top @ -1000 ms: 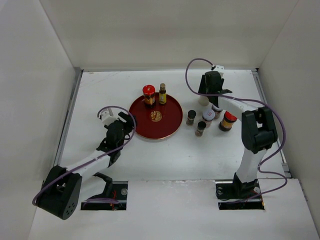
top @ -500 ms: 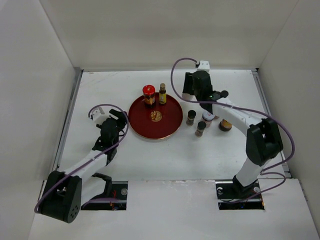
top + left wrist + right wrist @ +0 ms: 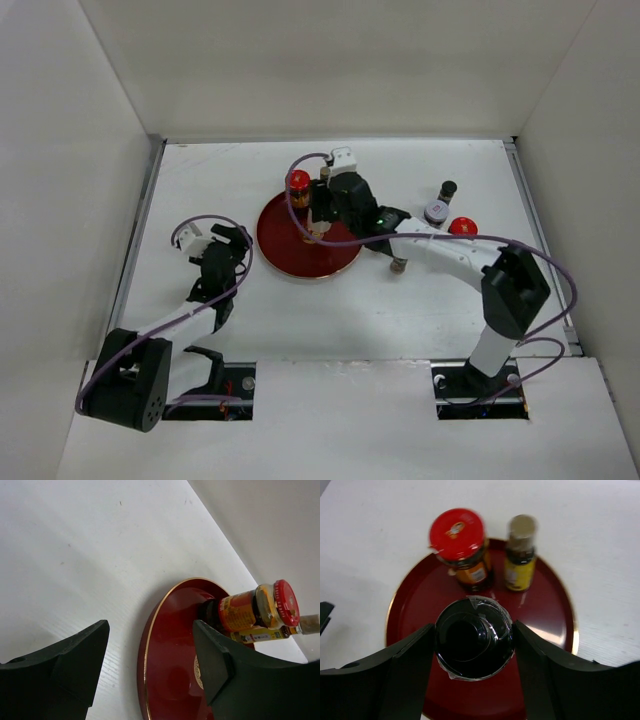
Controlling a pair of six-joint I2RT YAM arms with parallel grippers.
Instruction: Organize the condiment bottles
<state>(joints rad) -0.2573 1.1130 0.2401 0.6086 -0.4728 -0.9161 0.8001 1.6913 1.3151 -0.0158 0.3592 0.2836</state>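
Over the red tray (image 3: pixel 546 607), right end effector (image 3: pixel 473 632) grips a black-capped bottle (image 3: pixel 473 645).

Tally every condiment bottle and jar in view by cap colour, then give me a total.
Red-capped jars: 2
Black-capped bottles: 2
Gold-capped bottle: 1
White-capped jar: 1
Half-hidden bottle, cap colour unclear: 1
Total in view: 7
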